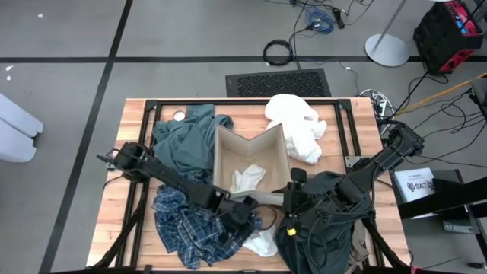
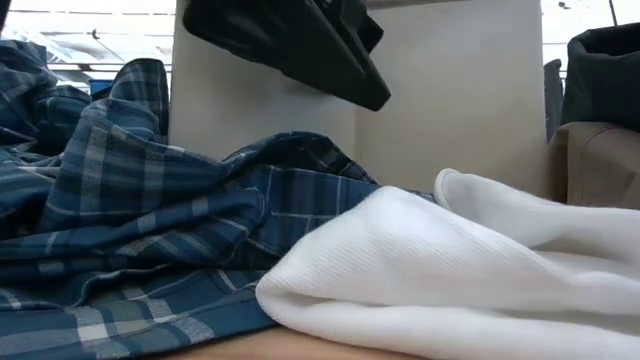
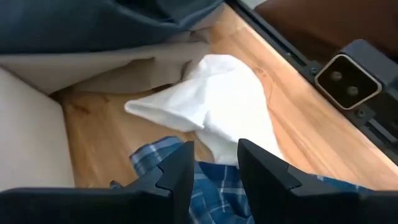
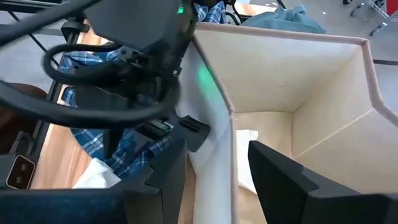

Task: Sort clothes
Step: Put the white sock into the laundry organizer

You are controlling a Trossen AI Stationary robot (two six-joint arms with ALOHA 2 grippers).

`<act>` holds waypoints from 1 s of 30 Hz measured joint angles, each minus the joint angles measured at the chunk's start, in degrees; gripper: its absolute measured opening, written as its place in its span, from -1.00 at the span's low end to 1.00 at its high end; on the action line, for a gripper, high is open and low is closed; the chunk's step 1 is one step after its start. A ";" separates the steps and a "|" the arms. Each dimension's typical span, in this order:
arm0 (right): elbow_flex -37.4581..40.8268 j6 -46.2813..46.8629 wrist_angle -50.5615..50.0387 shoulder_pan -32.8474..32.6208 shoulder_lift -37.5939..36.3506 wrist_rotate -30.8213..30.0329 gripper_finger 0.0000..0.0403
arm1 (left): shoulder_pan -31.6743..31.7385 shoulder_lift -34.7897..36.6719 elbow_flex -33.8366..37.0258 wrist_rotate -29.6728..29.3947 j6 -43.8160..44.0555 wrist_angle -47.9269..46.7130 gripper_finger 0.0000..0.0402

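Observation:
The blue-and-white plaid garment (image 1: 190, 224) lies at the near left, with a small white garment (image 1: 262, 243) beside it. My left gripper (image 3: 214, 168) hovers open over both, touching nothing. My right gripper (image 4: 217, 180) is open astride the near wall (image 4: 214, 143) of the beige fabric box (image 1: 251, 156), one finger inside and one outside, apart from it. A white garment (image 1: 247, 179) lies in the box. The teal-green garment (image 1: 186, 137) lies far left and another white one (image 1: 297, 125) far right. The dark grey-green garment (image 1: 323, 228) lies near right on khaki tan cloth (image 2: 600, 160).
A black metal frame (image 1: 350, 129) runs round the wooden table top. A camera block (image 3: 348, 74) sits on the frame at the near edge. Both arms cross low over the near half of the table. Cables and a lamp base (image 1: 388, 49) lie on the floor beyond.

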State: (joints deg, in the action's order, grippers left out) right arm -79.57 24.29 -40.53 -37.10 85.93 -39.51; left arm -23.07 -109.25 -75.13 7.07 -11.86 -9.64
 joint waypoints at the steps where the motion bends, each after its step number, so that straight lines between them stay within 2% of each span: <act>1: 0.00 -0.04 -0.04 -0.02 0.00 0.02 -0.21 | -0.09 0.00 0.00 0.02 -0.30 0.04 -0.34; 8: 0.00 0.00 0.07 1.45 0.00 0.04 -0.21 | -0.59 -0.46 -0.02 -0.01 -0.14 -2.25 -0.34; 12: 0.00 -0.06 1.20 2.97 0.00 0.45 -0.21 | -2.10 -0.48 0.00 -0.41 2.58 1.19 -0.34; 14: 0.00 -0.96 2.38 3.68 0.00 0.49 -0.21 | -3.82 -0.46 0.00 -2.48 2.96 2.65 -0.34; 16: 0.00 -0.93 3.39 4.21 0.00 0.59 -0.21 | -5.90 -0.46 0.00 -6.39 3.03 3.96 -0.34; 18: 0.00 0.41 3.42 4.51 0.00 0.60 -0.21 | -8.41 -0.45 -0.03 -12.90 4.03 4.69 -0.34; 21: 0.00 2.11 3.38 4.47 0.00 0.61 -0.21 | -12.08 -0.44 -1.01 -24.75 5.53 0.49 -0.34; 23: 0.00 2.53 3.31 3.93 0.00 0.62 -0.21 | -13.95 -0.44 -2.01 -30.65 6.55 -2.50 -0.34; 25: 0.00 2.54 3.28 3.55 0.00 0.65 -0.21 | -14.88 -0.44 -2.89 -30.93 8.10 -2.64 -0.34; 30: 0.00 1.62 3.26 3.57 0.00 0.61 -0.21 | -14.39 -1.73 -3.43 -25.15 9.78 3.99 -0.34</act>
State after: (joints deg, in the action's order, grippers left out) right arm -79.57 25.91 -37.28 -33.53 85.93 -38.89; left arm -37.47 -110.98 -78.56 -18.08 -2.08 -5.66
